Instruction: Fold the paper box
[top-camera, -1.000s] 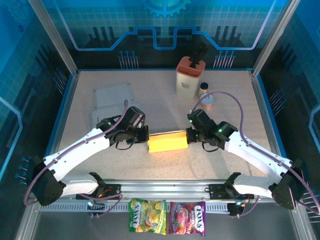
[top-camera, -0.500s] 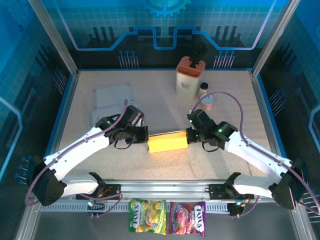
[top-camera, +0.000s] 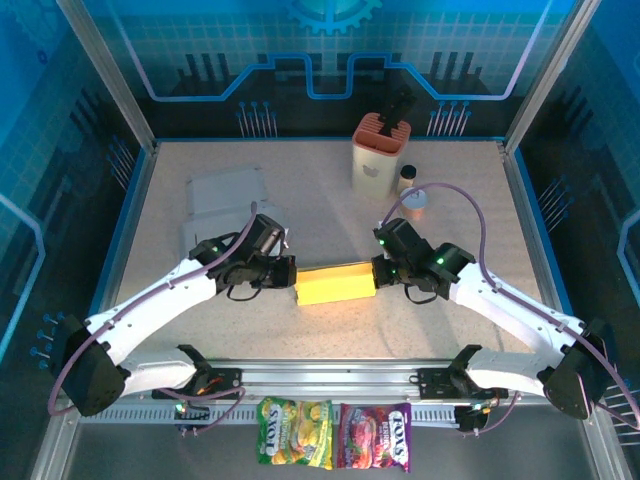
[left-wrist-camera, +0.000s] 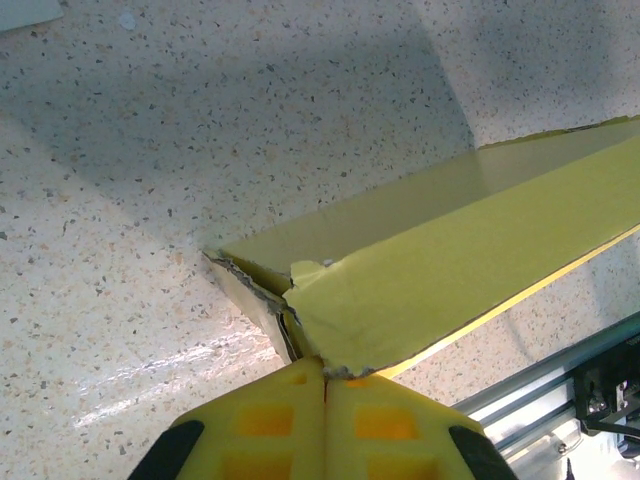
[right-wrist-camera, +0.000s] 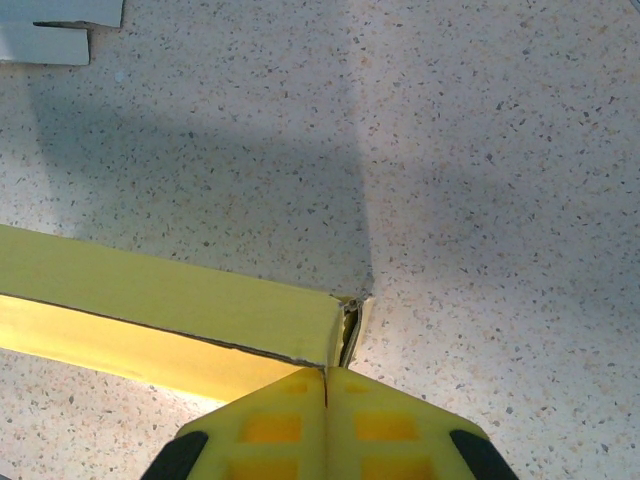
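The yellow paper box (top-camera: 335, 284) is held by its ends over the middle of the table, between the two arms. My left gripper (top-camera: 291, 272) is shut, its tips against the box's left end. In the left wrist view the shut left gripper (left-wrist-camera: 325, 366) touches a crumpled, torn flap of the box (left-wrist-camera: 450, 260). My right gripper (top-camera: 376, 272) is shut at the box's right end. In the right wrist view the shut right gripper (right-wrist-camera: 326, 372) meets the corner of the box (right-wrist-camera: 150, 290), where a side flap stands slightly ajar.
Flat white cardboard sheets (top-camera: 228, 190) lie at the back left. An orange and white holder (top-camera: 380, 155), a small jar (top-camera: 408, 178) and a pink pot (top-camera: 415, 203) with a pale lid stand at the back right. Two candy bags (top-camera: 295, 432) lie beyond the front rail.
The left arm's wrist has shifted slightly at the box's left end. The box and the right arm have stayed put.
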